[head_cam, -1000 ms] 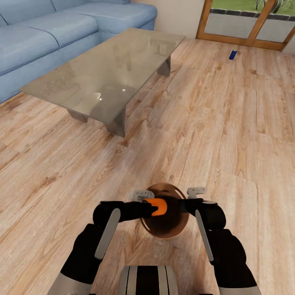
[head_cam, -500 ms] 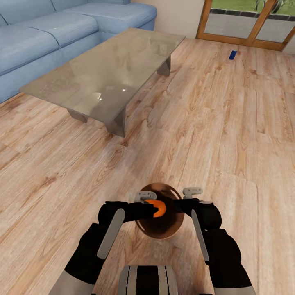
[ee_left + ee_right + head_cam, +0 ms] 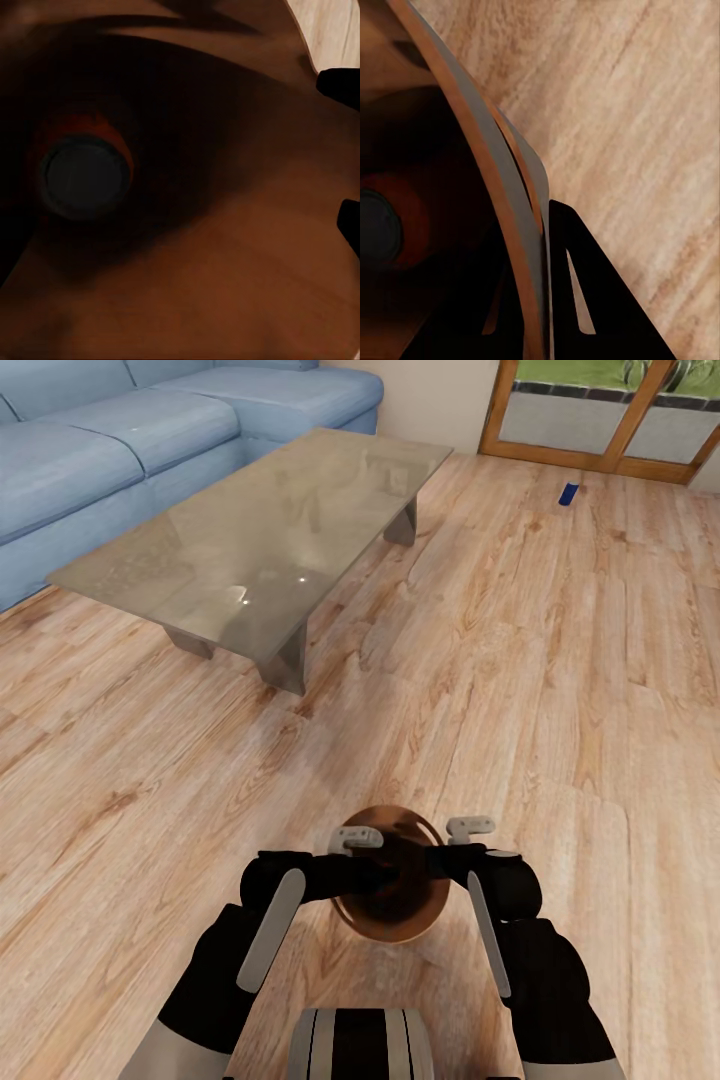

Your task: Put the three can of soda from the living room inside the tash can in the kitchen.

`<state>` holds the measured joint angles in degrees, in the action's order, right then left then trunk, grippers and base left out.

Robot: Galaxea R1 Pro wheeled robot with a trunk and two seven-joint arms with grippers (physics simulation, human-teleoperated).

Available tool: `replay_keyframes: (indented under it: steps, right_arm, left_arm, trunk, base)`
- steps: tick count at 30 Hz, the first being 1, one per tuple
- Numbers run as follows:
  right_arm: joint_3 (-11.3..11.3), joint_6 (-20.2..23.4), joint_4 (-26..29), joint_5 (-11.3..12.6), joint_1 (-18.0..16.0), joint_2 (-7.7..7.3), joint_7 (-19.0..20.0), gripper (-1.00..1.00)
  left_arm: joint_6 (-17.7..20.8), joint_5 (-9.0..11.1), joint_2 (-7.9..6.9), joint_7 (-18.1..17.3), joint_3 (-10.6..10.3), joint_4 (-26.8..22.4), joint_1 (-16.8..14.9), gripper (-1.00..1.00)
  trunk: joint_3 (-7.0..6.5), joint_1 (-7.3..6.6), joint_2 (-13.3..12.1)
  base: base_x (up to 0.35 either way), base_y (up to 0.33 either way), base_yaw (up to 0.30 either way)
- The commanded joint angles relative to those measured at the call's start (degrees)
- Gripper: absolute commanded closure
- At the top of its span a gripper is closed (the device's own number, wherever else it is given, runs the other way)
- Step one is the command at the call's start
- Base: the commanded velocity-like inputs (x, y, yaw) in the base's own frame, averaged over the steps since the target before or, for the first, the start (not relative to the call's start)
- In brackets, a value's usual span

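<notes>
Gone from between the left gripper's (image 3: 378, 872) fingers is the orange soda can (image 3: 84, 174), which half a second ago was held over the bucket's mouth; it now lies inside the brown wooden trash can (image 3: 392, 932), its grey top facing up toward the left wrist camera, directly below that gripper. The left gripper hangs over the bucket's opening with its dark fingertips (image 3: 339, 81) spread apart and nothing between them. The right gripper (image 3: 436, 863) pinches the bucket's thin wall (image 3: 502, 202), one finger (image 3: 585, 300) outside the rim and the other inside, holding the trash can up over the plank floor (image 3: 560, 690). Well ahead of both grippers and off to the right, a dark blue soda can (image 3: 568, 493) lies on the floor near the glass doors (image 3: 600, 420). Ahead to the left stand the glass-topped low table (image 3: 270, 530) and the blue sofa (image 3: 110, 440).
</notes>
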<state>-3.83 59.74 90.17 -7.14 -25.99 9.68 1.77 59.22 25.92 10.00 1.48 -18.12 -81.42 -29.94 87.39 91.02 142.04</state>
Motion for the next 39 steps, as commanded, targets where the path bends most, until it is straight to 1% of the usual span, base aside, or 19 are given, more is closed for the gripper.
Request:
replay_keyframes:
  steps: [1,8,9,10,11,13,16,19,20,21,22,24,25,26,31,35,36,37,39]
  right_arm:
    - [-0.03,0.0,0.08,2.57,-0.02,0.0,0.24,1.0]
    - [0.01,0.11,0.07,2.57,-0.02,-0.11,0.42,1.0]
    - [0.03,0.11,0.08,2.57,-0.02,-0.18,0.42,1.0]
    - [0.04,0.05,0.08,2.57,-0.02,-0.29,0.43,1.0]
    - [0.06,0.03,0.09,2.57,-0.02,-0.34,0.43,1.0]
    - [0.17,-0.06,0.09,2.57,-0.02,-0.55,0.43,1.0]
    - [0.3,-0.12,0.09,2.57,-0.02,-0.66,0.43,1.0]
    - [0.41,-0.14,0.09,2.57,-0.02,-0.7,0.41,1.0]
    - [0.43,-0.14,0.09,2.57,-0.02,-0.7,0.4,1.0]
    - [0.49,-0.14,0.09,2.57,-0.02,-0.74,0.37,1.0]
    - [0.54,-0.15,0.09,2.57,-0.02,-0.81,0.37,1.0]
    - [0.57,-0.15,0.09,2.57,-0.02,-0.86,0.39,1.0]
    - [0.57,-0.15,0.09,2.57,-0.02,-0.9,0.41,1.0]
    - [0.59,-0.15,0.09,2.57,-0.02,-0.98,0.38,1.0]
    - [0.75,-0.23,0.09,2.57,-0.02,-2.24,0.43,1.0]
    - [0.78,-0.23,0.09,2.57,-0.02,-2.34,0.43,1.0]
    - [0.81,-0.23,0.09,2.57,-0.02,-2.36,0.43,1.0]
    - [0.83,-0.24,0.09,2.58,-0.02,-2.37,0.43,1.0]
    - [0.84,-0.24,0.09,2.57,-0.02,-2.38,0.43,1.0]
  left_arm:
    - [0.02,-0.87,0.0,0.19,0.01,0.03,0.03,-1.0]
    - [0.2,-0.3,0.0,0.12,-0.12,-0.52,0.04,-1.0]
    - [0.28,0.39,0.0,0.05,-0.13,-0.6,0.01,-1.0]
    - [0.58,2.03,0.0,-0.01,-0.19,-0.82,0.01,-1.0]
    - [0.67,2.62,0.0,-0.02,-0.19,-1.02,0.0,-1.0]
    - [0.78,5.09,-0.03,-0.15,-0.08,-2.85,-0.02,-1.0]
    - [0.78,7.23,-2.03,-0.39,0.0,-4.71,-0.03,-1.0]
    - [0.78,11.27,-4.8,-0.55,0.01,-5.58,-0.03,-1.0]
    - [0.78,11.92,-5.38,-0.56,0.01,-5.67,-0.05,-1.0]
    - [0.78,13.64,-7.23,-0.58,0.01,-5.92,-0.15,-1.0]
    - [0.78,15.62,-9.71,-0.62,0.01,-6.28,-0.24,-1.0]
    - [0.78,17.35,-12.27,-0.73,0.04,-6.54,-0.27,-1.0]
    - [0.78,18.61,-14.37,-1.68,0.07,-6.68,-0.29,-1.0]
    - [0.78,19.19,-15.65,-2.63,0.08,-6.73,-0.29,-1.0]
    - [0.78,20.19,-21.09,-8.15,0.3,-6.88,-0.3,-1.0]
    - [0.78,20.34,-22.1,-10.0,0.38,-6.9,-0.3,-1.0]
    - [0.78,20.37,-22.71,-12.36,0.57,-6.89,-0.3,-1.0]
    - [0.78,20.38,-24.26,-16.57,1.57,-6.89,-0.3,-1.0]
    - [0.78,20.39,-26.13,-20.41,3.34,-6.87,-0.3,-1.0]
  trunk:
    - [0.0,0.0,0.0]
    - [0.0,0.0,0.0]
    - [0.0,0.0,0.0]
    - [0.0,0.0,0.0]
    - [0.0,0.0,0.0]
    - [0.0,0.0,0.0]
    - [0.0,0.0,0.0]
    - [0.0,0.0,0.0]
    - [0.0,0.0,0.0]
    - [0.0,0.0,0.0]
    - [0.0,0.0,0.0]
    - [0.0,0.0,0.0]
    - [0.0,0.0,0.0]
    - [0.0,0.0,0.0]
    - [0.0,0.0,0.0]
    - [0.0,0.0,0.0]
    - [0.0,0.0,0.0]
    - [0.0,0.0,0.0]
    - [0.0,0.0,0.0]
  base:
    - [0.0,0.0,0.0]
    - [0.0,0.0,0.0]
    - [0.0,0.0,0.0]
    - [0.0,0.0,0.0]
    - [0.0,0.0,0.0]
    - [0.0,0.0,0.0]
    - [0.0,0.0,0.0]
    - [0.0,0.0,0.0]
    - [0.0,0.0,0.0]
    - [0.0,0.0,0.0]
    - [0.0,0.0,0.0]
    - [0.0,0.0,0.0]
    - [0.0,0.0,0.0]
    - [0.0,0.0,0.0]
    - [0.0,0.0,0.0]
    - [0.0,0.0,0.0]
    - [0.0,0.0,0.0]
    - [0.0,0.0,0.0]
    - [0.0,0.0,0.0]
